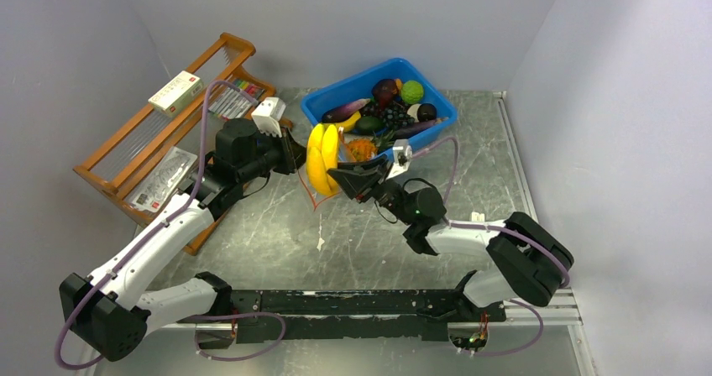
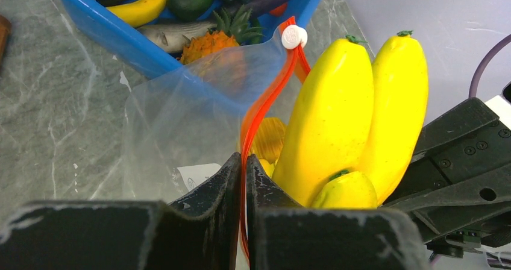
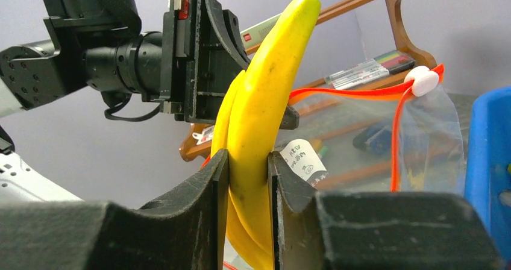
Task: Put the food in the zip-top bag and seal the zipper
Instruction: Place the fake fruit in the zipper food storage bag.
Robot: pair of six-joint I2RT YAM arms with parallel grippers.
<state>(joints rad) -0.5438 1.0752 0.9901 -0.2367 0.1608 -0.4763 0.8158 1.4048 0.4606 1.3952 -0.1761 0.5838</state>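
Observation:
My left gripper (image 2: pixel 243 158) is shut on the red-orange zipper (image 2: pixel 265 104) of the clear zip-top bag (image 2: pixel 181 119), holding it up above the table. A white slider (image 2: pixel 294 37) sits at the strip's far end. My right gripper (image 3: pixel 248 161) is shut on the yellow banana bunch (image 3: pixel 265 89), upright with its tips pointing up. The bunch (image 2: pixel 337 113) is right beside the zipper; I cannot tell whether its lower end is inside the mouth. From above, the bananas (image 1: pixel 321 158) hang between both grippers. More food lies in the blue bin (image 1: pixel 353 80).
The bin holds a bumpy green ball (image 1: pixel 411 91), a dark grape cluster (image 1: pixel 388 112) and other pieces; an orange piece (image 1: pixel 361 148) is at its near edge. A wooden rack (image 1: pixel 126 145) with boxes stands at the left. Walls close in on three sides.

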